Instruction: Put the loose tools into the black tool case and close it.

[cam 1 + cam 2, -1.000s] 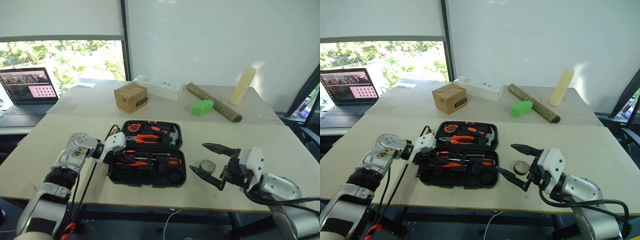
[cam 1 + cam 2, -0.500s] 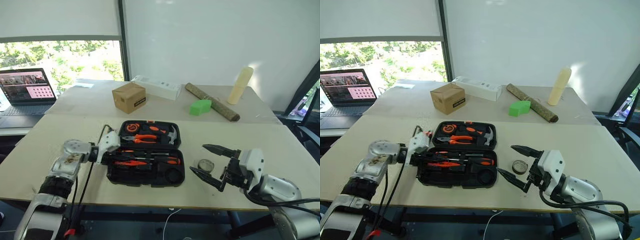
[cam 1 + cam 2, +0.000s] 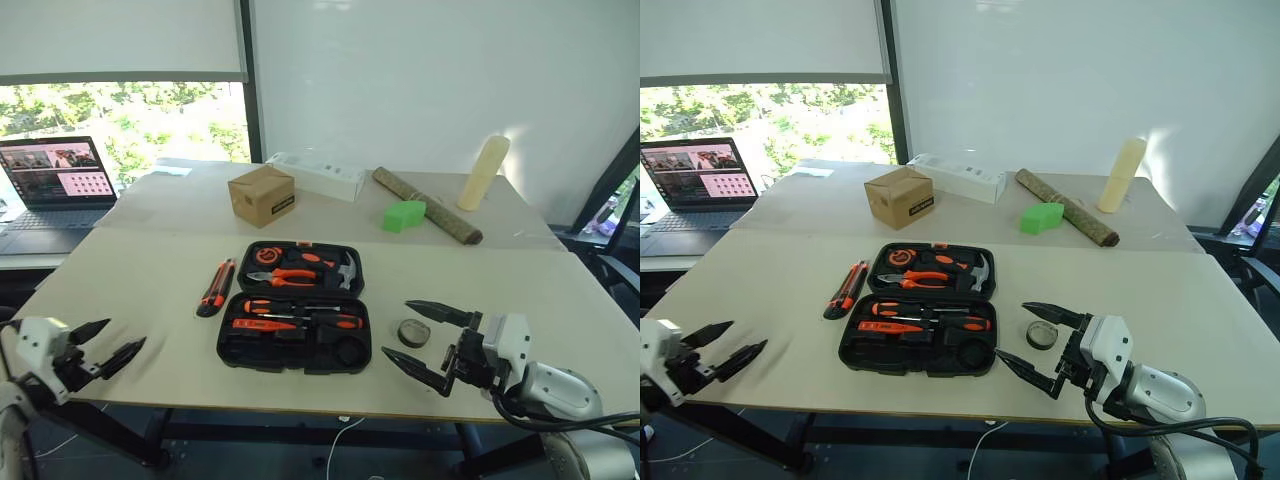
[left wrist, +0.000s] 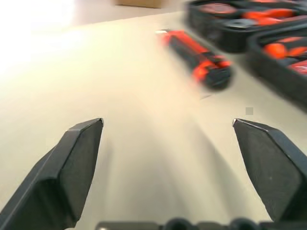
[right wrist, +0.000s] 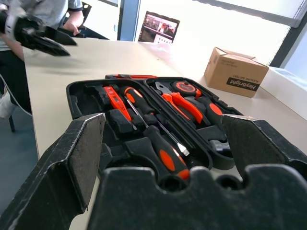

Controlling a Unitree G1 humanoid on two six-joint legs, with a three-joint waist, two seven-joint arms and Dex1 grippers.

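I have the black tool case (image 3: 295, 305) lying open in the middle of the table (image 3: 130, 265), screwdrivers (image 3: 290, 322) seated in the near half and pliers in the far half. Two tools are out of it: the utility knife (image 3: 215, 287) just left of the case, and the small tape roll (image 3: 413, 332) just right of its near corner. My left claw (image 3: 103, 345) hovers wide and empty at the near left edge of the table, well apart from the knife; my right claw (image 3: 428, 341) hovers wide and empty too, near the tape roll on its right side. The risks, as I judge them: the knife lies flat and slim, so a shallow pinch could skid it off toward the left edge; the roll is low and could squirt away or roll toward the near edge if I close off-centre; and any tool left proud of its slot would stop the lid latching. I think the round recess by the roll is free, though I cannot see it well. The table is pale and matte; a cardboard box (image 3: 261, 194), a green block (image 3: 404, 215), a laptop (image 3: 55, 178) and a window lie beyond.
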